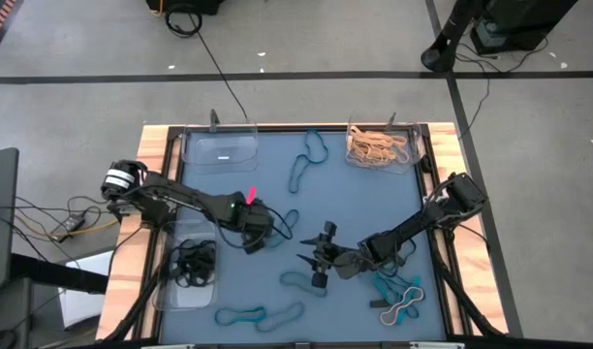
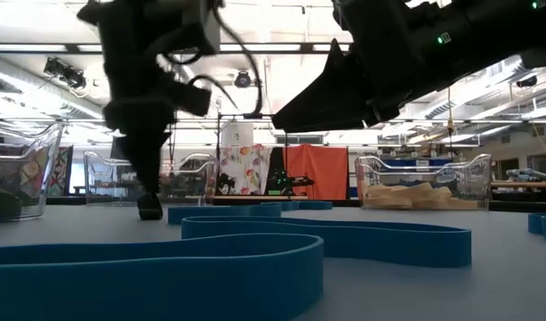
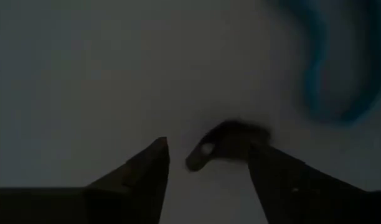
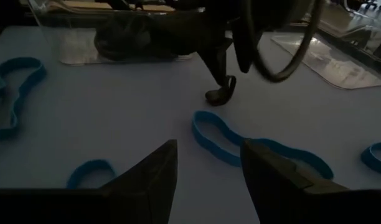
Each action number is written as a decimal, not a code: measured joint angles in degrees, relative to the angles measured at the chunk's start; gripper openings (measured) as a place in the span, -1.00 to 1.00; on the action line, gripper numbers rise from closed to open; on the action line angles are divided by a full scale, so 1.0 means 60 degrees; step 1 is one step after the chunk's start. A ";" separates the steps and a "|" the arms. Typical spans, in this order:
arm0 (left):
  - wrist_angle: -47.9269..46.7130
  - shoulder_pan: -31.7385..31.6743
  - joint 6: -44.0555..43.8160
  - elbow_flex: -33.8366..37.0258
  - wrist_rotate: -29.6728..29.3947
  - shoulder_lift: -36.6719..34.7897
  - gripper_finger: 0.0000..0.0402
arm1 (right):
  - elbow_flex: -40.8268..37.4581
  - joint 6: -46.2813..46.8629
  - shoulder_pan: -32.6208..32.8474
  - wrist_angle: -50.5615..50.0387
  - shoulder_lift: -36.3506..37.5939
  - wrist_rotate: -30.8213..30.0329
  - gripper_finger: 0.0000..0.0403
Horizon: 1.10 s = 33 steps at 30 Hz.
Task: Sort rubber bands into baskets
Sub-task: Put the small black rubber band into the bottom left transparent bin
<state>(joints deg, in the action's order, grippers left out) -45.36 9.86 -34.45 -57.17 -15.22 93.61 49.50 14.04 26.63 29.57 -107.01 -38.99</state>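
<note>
Left gripper (image 1: 250, 236) sits low over the blue mat, left of centre, fingers spread. A small dark band (image 3: 225, 142) lies on the mat just ahead of its tips, not gripped. The black-band basket (image 1: 185, 291) is near, toward the front-left edge, already holding a dark tangle.

Right gripper (image 1: 319, 262) hovers near mat centre, fingers parted, nothing between them. A teal band (image 4: 256, 147) lies on the mat just ahead of it.

Teal bands are scattered: one toward the back (image 1: 306, 160), more along the front edge (image 1: 263, 314), a few front right (image 1: 398, 291). The tan-band basket (image 1: 418, 155) stands back right, loaded. A clear basket (image 1: 190, 145) stands back left; I see nothing in it.

Judgement: the left arm looks set for the dark band. To do it well, straddle one strand, tips touching the mat, then close fully, since thin rubber slips away easily. Lift straight up and check the band hangs free of the teal loop beside it before swinging to the front-left basket. Keep the arms apart; they work close together here.
</note>
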 joint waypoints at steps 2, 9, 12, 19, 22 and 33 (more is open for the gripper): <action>0.0042 -0.0088 0.0218 0.0316 0.0244 0.0002 0.06 | 0.0000 0.0048 0.0002 0.0009 -0.0001 0.0009 -0.08; 0.0774 -0.0322 0.0604 0.1473 0.0398 -0.0047 0.06 | 0.0000 0.0165 0.0004 0.0052 -0.0001 0.0020 -0.08; 0.1048 -0.0326 0.0615 0.1556 0.0377 -0.0048 0.04 | 0.0000 0.0227 -0.0018 0.0049 -0.0001 0.0019 -0.09; 0.0919 -0.0311 0.1088 0.0892 0.0270 0.0051 0.01 | 0.0000 0.0383 -0.0113 -0.0050 -0.0001 0.0023 -0.10; 0.0853 -0.0311 0.1226 0.0776 0.0261 0.0024 0.01 | 0.0000 0.0340 -0.0112 -0.0144 -0.0001 0.0099 -0.10; 0.1430 -0.0294 0.1457 0.0758 0.0129 0.0027 0.01 | 0.0000 0.0394 -0.0146 -0.0396 -0.0001 0.0198 -0.13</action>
<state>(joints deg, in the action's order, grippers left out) -36.78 8.09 -25.71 -52.62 -14.44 93.78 49.50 16.40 25.76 27.20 -107.02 -37.80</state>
